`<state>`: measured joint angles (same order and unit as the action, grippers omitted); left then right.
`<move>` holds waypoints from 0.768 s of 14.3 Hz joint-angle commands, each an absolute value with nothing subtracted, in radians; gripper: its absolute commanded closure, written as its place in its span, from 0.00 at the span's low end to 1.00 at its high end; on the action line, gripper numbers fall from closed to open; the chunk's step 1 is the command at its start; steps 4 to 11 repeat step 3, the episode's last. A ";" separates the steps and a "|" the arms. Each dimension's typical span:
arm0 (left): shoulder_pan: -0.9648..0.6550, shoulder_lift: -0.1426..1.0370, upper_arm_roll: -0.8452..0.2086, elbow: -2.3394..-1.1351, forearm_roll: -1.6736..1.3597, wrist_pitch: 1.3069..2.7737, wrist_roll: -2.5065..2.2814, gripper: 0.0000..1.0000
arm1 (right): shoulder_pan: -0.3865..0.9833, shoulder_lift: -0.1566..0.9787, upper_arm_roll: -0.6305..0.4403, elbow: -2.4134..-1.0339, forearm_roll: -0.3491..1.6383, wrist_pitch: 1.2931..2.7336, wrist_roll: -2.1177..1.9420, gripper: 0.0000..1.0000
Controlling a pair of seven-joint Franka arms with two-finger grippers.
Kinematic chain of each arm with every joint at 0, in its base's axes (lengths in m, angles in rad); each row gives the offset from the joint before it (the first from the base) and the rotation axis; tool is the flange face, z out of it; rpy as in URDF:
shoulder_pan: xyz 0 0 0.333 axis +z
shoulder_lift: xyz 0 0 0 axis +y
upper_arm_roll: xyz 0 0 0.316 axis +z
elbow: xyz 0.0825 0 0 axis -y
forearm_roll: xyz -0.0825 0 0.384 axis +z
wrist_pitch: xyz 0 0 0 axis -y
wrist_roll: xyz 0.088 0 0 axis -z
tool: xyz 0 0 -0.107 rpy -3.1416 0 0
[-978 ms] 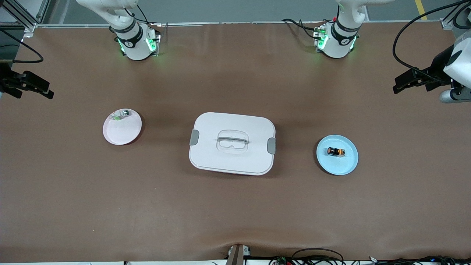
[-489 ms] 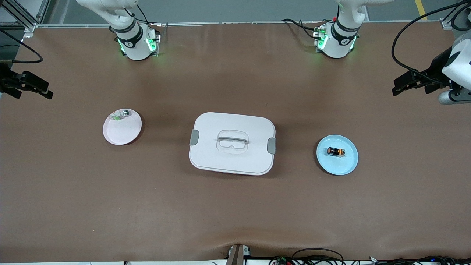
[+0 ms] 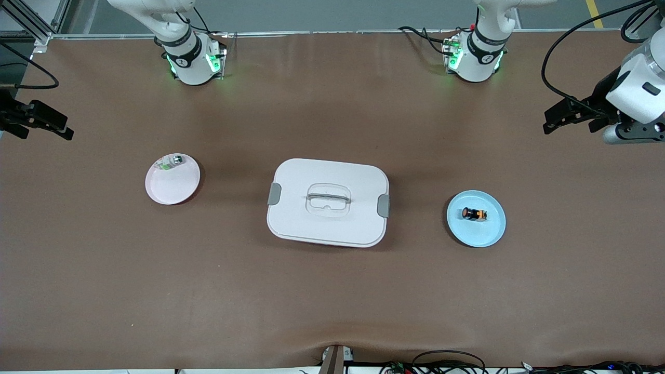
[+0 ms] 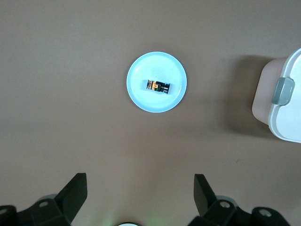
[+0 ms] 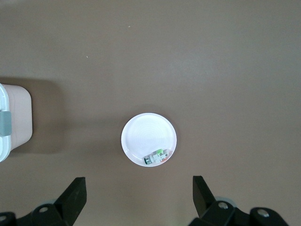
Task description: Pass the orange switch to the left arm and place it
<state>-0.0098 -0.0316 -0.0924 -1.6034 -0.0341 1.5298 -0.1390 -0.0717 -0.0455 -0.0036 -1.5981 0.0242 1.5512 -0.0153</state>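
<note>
Orange switch [image 3: 474, 213] lying on blue plate [image 3: 488, 234], box [image 3: 327, 201] mid-tabletop.
Left gripper [image 4: 140, 194] and right gripper [image 5: 138, 195] spread wide, empty, high over tabletop ends.

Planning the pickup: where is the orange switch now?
The orange switch lies on the blue plate, beside the box toward the left arm's end of the table.
</note>
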 commanded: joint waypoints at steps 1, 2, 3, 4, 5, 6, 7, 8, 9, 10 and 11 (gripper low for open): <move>-0.014 -0.020 -0.092 -1.591 -0.020 1.540 -0.138 0.00 | -0.086 -0.035 0.005 -1.569 0.009 1.537 -0.017 0.00; -0.012 -0.020 -0.092 -1.591 -0.020 1.540 -0.140 0.00 | -0.087 -0.035 0.005 -1.569 0.011 1.537 -0.020 0.00; -0.012 -0.020 -0.092 -1.589 -0.020 1.540 -0.140 0.00 | -0.087 -0.034 0.005 -1.569 0.012 1.537 -0.020 0.00; -0.012 -0.020 -0.092 -1.589 -0.020 1.540 -0.140 0.00 | -0.087 -0.034 0.005 -1.569 0.012 1.537 -0.020 0.00; -0.012 -0.020 -0.092 -1.589 -0.020 1.540 -0.140 0.00 | -0.087 -0.034 0.005 -1.569 0.012 1.537 -0.020 0.00; -0.012 -0.020 -0.092 -1.589 -0.020 1.540 -0.140 0.00 | -0.087 -0.034 0.005 -1.569 0.012 1.537 -0.020 0.00; -0.012 -0.020 -0.092 -1.589 -0.020 1.540 -0.140 0.00 | -0.087 -0.034 0.005 -1.569 0.012 1.537 -0.020 0.00; -0.012 -0.020 -0.092 -1.589 -0.020 1.540 -0.140 0.00 | -0.087 -0.034 0.005 -1.569 0.012 1.537 -0.020 0.00; -0.012 -0.020 -0.092 -1.589 -0.020 1.540 -0.140 0.00 | -0.087 -0.034 0.005 -1.569 0.012 1.537 -0.020 0.00; -0.012 -0.020 -0.092 -1.589 -0.020 1.540 -0.140 0.00 | -0.087 -0.034 0.005 -1.569 0.012 1.537 -0.020 0.00; -0.012 -0.020 -0.092 -1.589 -0.020 1.540 -0.140 0.00 | -0.087 -0.034 0.005 -1.569 0.012 1.537 -0.020 0.00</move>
